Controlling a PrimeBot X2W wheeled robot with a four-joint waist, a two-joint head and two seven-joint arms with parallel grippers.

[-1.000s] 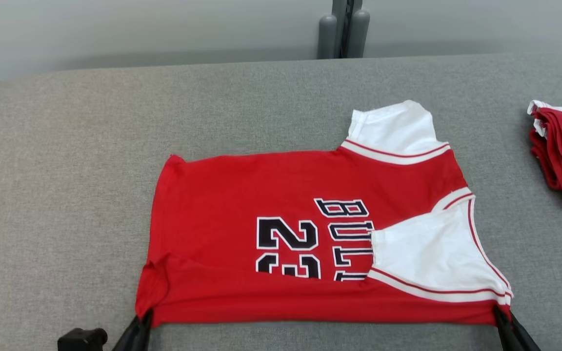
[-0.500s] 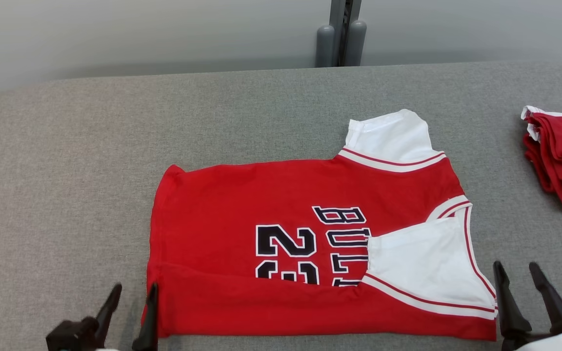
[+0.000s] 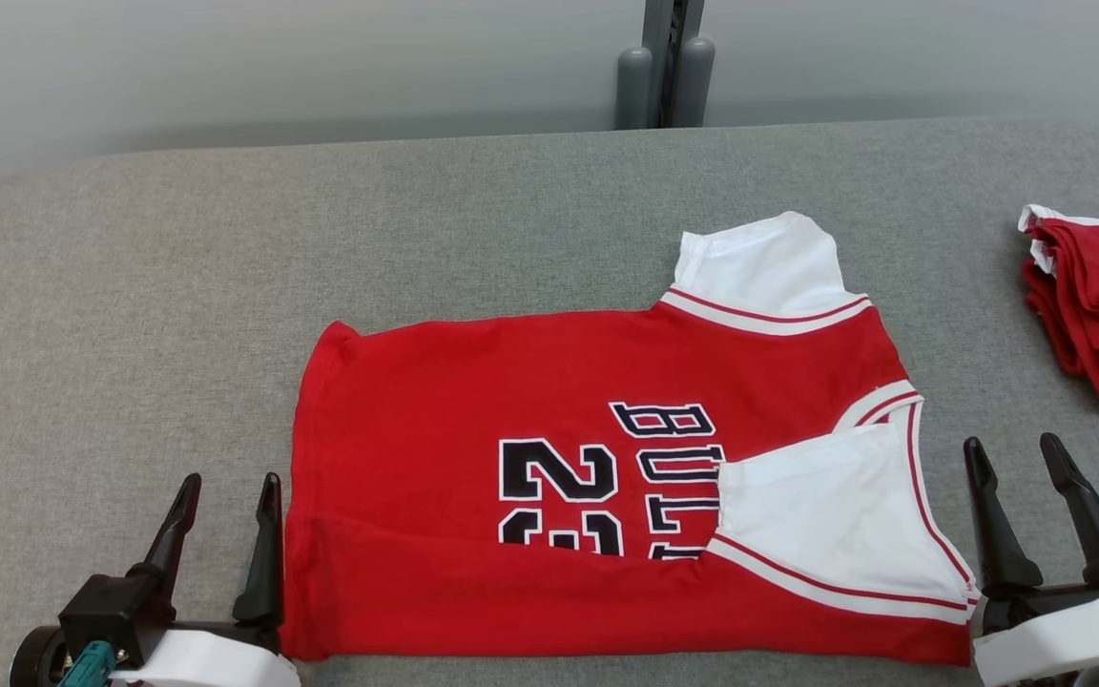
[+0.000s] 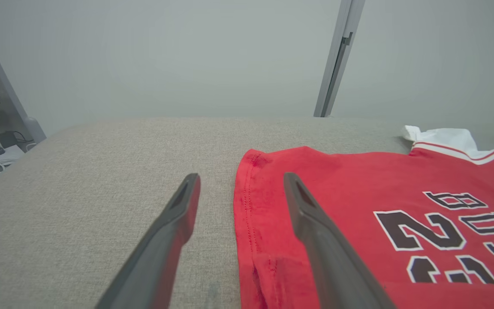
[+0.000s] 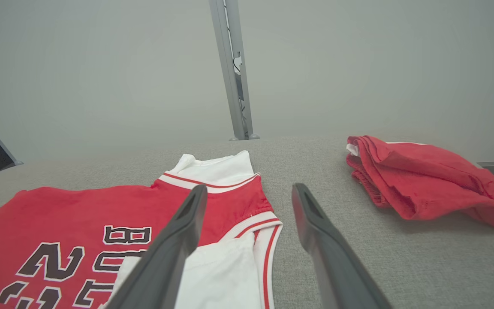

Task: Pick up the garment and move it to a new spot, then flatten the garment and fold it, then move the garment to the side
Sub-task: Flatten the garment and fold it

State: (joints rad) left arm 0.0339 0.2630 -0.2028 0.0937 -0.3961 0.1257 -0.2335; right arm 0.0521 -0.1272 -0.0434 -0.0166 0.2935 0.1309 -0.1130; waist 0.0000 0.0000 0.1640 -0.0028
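Two grippers are standing with fingers spread, holding nothing, in the head view: the left gripper (image 3: 231, 479) just beside the hem end of the red garment (image 3: 473, 477), the right gripper (image 3: 1011, 442) beside its collar end. The garment is lying partly folded on the grey desk (image 3: 416, 219).

In the left wrist view, one finger is showing over the hem edge.

In the right wrist view, a red pile (image 5: 423, 176) is lying well apart.

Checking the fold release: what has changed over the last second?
The left gripper and right gripper let go of the jersey's near corners, opened, and now stand beside its two ends. The jersey, near edge folded over the print, the red pile to its right and the table stayed as they were.
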